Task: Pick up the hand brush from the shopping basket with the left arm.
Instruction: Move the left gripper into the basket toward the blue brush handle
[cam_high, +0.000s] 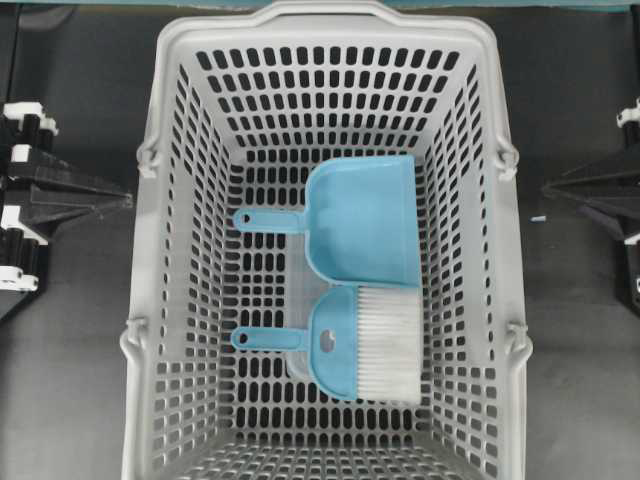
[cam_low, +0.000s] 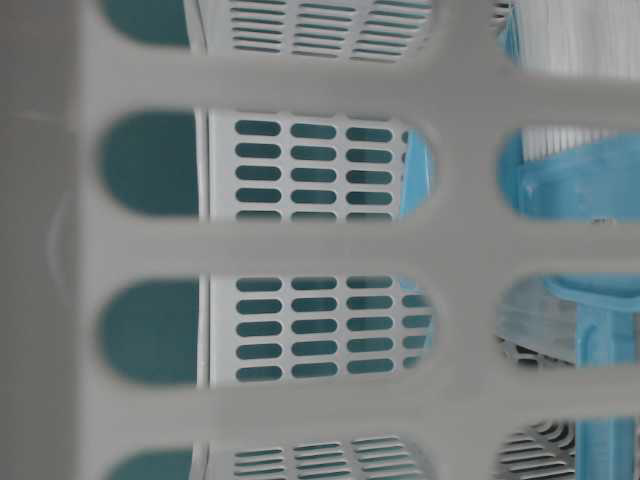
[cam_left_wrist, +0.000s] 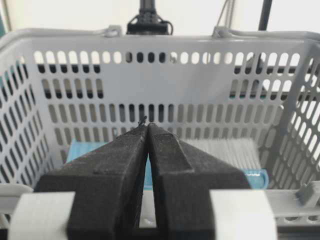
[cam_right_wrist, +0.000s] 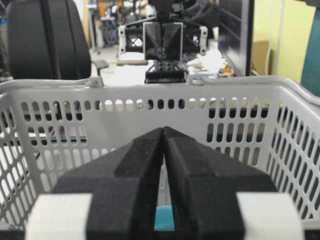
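Light, rigid brush (cam_high: 362, 342) lies in the basket (cam_high: 150, 300) beside a dustpan (cam_high: 365, 220); its thin handle looks the best grip. Left end effector (cam_left_wrist: 146, 127) waits outside, fingers pressed together, empty.

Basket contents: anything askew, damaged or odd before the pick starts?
Nothing stands out. The brush and dustpan lie flat on the basket floor, side by side, handles pointing the same way, bristles looking straight. Both grippers, left and right, sit outside the basket with jaws shut.
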